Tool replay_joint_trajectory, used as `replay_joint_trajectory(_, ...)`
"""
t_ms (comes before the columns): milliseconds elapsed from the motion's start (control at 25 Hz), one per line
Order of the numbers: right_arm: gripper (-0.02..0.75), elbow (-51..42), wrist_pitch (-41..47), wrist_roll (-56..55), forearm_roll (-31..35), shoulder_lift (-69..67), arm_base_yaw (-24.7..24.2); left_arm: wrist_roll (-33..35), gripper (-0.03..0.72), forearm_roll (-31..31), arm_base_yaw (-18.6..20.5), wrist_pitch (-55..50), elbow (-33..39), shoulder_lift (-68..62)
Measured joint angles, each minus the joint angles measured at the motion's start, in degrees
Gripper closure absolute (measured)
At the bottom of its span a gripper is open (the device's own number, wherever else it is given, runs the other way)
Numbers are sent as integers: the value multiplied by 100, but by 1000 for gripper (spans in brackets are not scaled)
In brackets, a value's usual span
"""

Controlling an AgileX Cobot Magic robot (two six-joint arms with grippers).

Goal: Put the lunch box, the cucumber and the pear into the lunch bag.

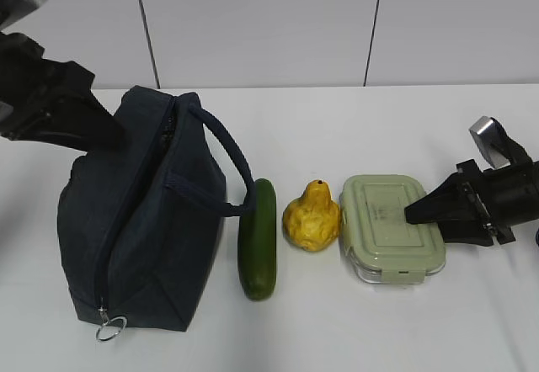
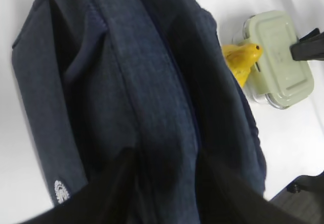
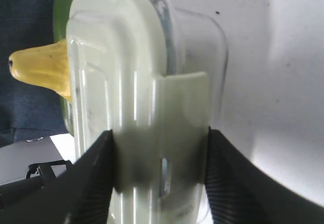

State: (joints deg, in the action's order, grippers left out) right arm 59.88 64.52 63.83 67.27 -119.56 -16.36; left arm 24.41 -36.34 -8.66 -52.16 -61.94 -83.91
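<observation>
- Exterior view: on the white surface [image 1: 354, 338] the lunch bag [image 1: 143, 229] stands at the left, its zipper seemingly open along the top with the ring pull [image 1: 110, 328] at the near end. Just right of it lie the cucumber [image 1: 258, 239], then the pear [image 1: 312, 218], then the lunch box [image 1: 390, 227], all in a row and none yet in the bag. The left hand [image 1: 105, 132] presses into the bag's far end; the right hand [image 1: 421, 212] reaches over the box's right edge.
- Left wrist view: the left hand [image 2: 167, 183] has its two dark fingers [image 2: 109, 193] set apart with a ridge of the bag's navy fabric between them. It does not look pinched yet. The cloth is soft and will fold and slump, so the bag likely needs steadying while it is filled.
- Right wrist view: the right hand [image 3: 159, 178] stands with one finger [image 3: 91, 178] on either side of the lunch box [image 3: 147, 92], clamped across its narrow width at the lid clip. The box is stiff and smooth-walled, probably light; a hold across the lid rim should be secure, while the clear wall could slip. The pear's neck [image 3: 40, 67] pokes out behind it.
</observation>
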Motion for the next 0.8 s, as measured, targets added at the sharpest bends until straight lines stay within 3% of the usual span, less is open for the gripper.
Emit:
replay_joint_trajectory(400, 352, 0, 0, 0, 0, 0, 0, 0, 456, 96, -28, 137, 0, -286)
replay_joint_trajectory(800, 352, 0, 0, 0, 9, 0, 0, 0, 669, 60, -28, -60, -60, -286)
